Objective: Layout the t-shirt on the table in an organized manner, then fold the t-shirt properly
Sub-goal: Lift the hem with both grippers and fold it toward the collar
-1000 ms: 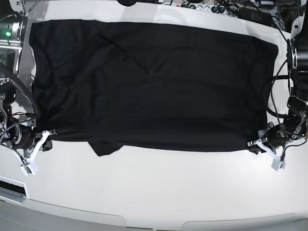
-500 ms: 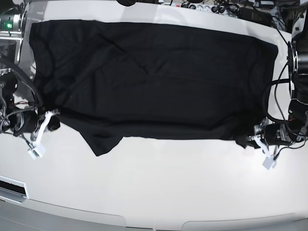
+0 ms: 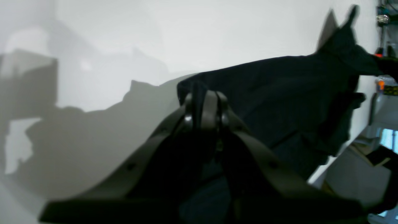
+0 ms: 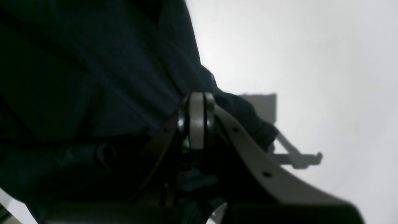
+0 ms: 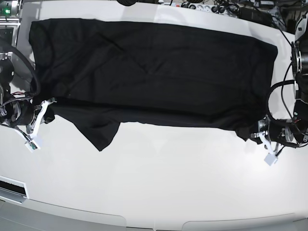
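Both near corners of the shirt (image 5: 154, 72) are pinched: the right gripper (image 5: 44, 111) is clamped on one, the left gripper (image 5: 258, 135) on the other. The shirt spreads away across the table (image 5: 159, 187).

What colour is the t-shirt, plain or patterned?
Plain black t-shirt, no pattern visible; clearest in the base view.

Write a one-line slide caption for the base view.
Both grippers, left and right, pinch the near edge of the black t-shirt spread across the white table.
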`<state>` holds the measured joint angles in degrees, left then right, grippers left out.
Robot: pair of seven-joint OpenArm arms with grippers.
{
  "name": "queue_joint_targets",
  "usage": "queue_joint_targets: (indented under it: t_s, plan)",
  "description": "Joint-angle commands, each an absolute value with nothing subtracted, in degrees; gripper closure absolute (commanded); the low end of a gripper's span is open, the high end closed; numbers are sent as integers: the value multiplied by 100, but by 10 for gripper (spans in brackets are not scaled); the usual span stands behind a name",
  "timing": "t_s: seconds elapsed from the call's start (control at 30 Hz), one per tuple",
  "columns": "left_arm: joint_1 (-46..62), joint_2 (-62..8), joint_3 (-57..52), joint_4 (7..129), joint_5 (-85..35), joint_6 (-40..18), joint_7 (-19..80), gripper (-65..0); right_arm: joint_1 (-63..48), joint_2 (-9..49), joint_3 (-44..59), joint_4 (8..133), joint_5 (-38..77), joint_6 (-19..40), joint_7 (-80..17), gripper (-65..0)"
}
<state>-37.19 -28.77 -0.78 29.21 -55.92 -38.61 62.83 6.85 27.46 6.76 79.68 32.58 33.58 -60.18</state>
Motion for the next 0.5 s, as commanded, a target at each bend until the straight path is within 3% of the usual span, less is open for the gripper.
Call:
queue_joint_targets:
  t_s: [0.0, 0.3, 0.47]
  plan:
    - [-3977, -2969, -108, 3000, -5769, -3907, 6357, 0, 812, 2860, 729, 8068, 3304, 3339, -6031, 0]
    - [-4333, -3033, -71, 3000, -5747, -4000, 6836, 0, 808, 2882, 727, 8062, 3301, 3642, -6469, 0]
    - [-4335, -3015, 679, 2998, -5559, -4000, 6781, 0, 749, 2875, 727, 8051, 3301, 3625, -6475, 0]
